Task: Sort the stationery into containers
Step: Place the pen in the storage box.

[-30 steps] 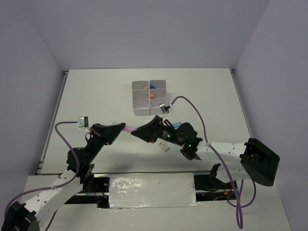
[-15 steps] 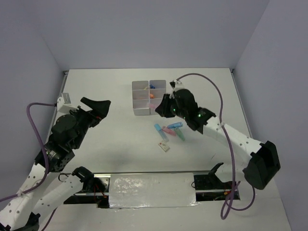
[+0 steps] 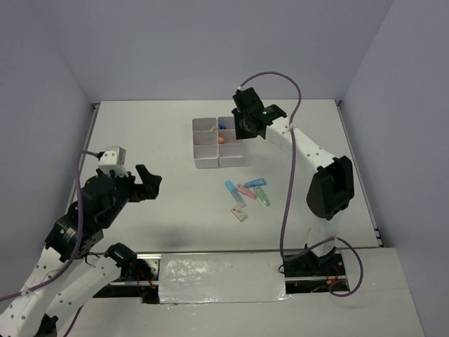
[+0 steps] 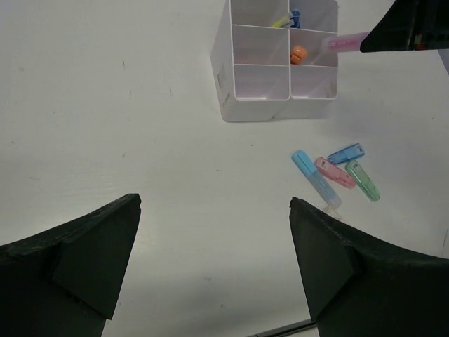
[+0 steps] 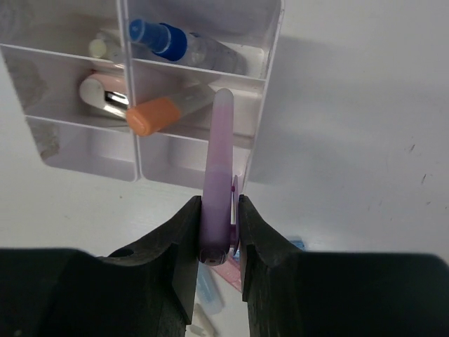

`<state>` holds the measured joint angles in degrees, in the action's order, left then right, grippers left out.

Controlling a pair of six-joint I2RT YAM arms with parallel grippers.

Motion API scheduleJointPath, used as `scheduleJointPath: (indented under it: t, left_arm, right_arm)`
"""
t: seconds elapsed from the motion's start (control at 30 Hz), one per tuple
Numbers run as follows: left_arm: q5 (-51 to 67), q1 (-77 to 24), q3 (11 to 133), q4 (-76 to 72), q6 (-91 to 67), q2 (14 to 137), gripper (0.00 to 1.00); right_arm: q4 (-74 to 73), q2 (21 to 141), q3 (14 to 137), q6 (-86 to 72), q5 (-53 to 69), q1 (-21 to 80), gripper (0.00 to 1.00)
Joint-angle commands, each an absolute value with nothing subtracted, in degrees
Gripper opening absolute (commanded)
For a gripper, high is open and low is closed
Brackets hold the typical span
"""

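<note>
Table: white, matte — containers near its far edge;
Walls: pale lilac;
Right gripper: grasped pink marker;
Left gripper: released wide.

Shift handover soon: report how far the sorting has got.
Done: an orange-capped marker and a blue-capped bottle lie in the tray. In hand: the right pincer grips a pink marker over the tray; the left pincer is open, empty. Left: four markers and an eraser on the table.
</note>
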<state>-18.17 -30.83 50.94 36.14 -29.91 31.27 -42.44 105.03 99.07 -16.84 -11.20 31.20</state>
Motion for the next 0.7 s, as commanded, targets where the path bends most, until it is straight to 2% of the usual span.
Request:
scheduleJointPath:
  t: [0.0,0.27,0.37,0.4,0.47,0.5,0.53,0.57,0.6,0.67]
  left_arm:
    - [-17.66,-30.85,48.26,33.49,-24.43,29.27,0.99]
    - [-14.59,-30.76,46.05,32.17,-23.99,29.36,0.99]
    - [-14.07,-30.85,45.79,31.9,-23.91,28.74,0.99]
    - [-13.89,-30.85,45.62,31.82,-23.82,28.65,0.99]
    - [-13.54,-30.85,45.53,31.55,-23.82,28.3,0.99]
    - [-13.36,-30.76,45.35,31.55,-23.73,28.3,0.99]
    - [-13.19,-30.76,45.35,31.38,-23.73,28.47,0.99]
    - [-12.66,-30.85,45.26,31.38,-23.64,28.56,0.99]
    - [-12.48,-30.85,45.26,31.29,-23.64,28.74,0.99]
    - [-12.04,-30.85,45.35,31.03,-23.9,29.35,0.99]
  right_arm:
    - [-47.64,107.75,103.18,-14.15,-13.18,30.85,0.0]
    - [-48.6,112.49,107.92,-12.22,-10.9,30.15,0.02]
    - [-50.7,115.31,111.7,-11.95,-9.94,30.06,0.29]
    - [-51.41,116.97,114.15,-11.95,-10.11,30.15,0.46]
    - [-52.9,117.95,116.27,-11.87,-9.59,30.06,0.57]
    - [-53.43,118.3,118.11,-12.04,-9.67,30.06,0.66]
    - [-53.79,118.3,118.82,-12.3,-9.84,30.06,0.69]
    - [-54.22,118.04,119.44,-12.39,-9.67,30.06,0.75]
    - [-54.14,116.73,119.62,-12.48,-9.67,29.97,0.88]
    - [-54.05,112.97,118.66,-13.09,-9.67,30.14,0.9]
